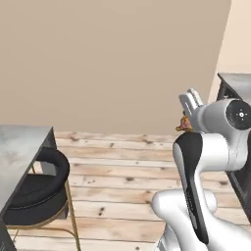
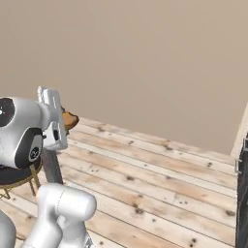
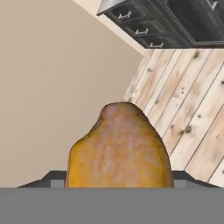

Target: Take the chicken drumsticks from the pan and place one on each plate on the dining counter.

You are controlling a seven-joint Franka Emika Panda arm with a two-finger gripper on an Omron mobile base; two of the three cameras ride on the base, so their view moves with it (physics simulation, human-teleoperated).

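Observation:
My gripper [image 1: 186, 120] is raised in front of the arm and shut on a chicken drumstick [image 1: 184, 124], a golden-orange piece that juts out past the fingers. From the right base view, the drumstick [image 2: 70, 119] sticks out to the right of the gripper [image 2: 62, 122], high above the wooden floor. In the hand view its plump end [image 3: 120, 148] bulges up between the two dark fingertips [image 3: 53, 178]. A grey marbled counter top [image 1: 19, 142], apparently the dining counter, lies low at the left. The pan and the plates are out of view.
A black round stool [image 1: 39, 188] with thin gold legs stands against the left counter. Dark cabinets [image 1: 235, 98] under a grey top rise at the right, with drawer fronts [image 3: 153, 22] also ahead of the hand. Plank floor [image 2: 160, 179] and a beige wall lie ahead.

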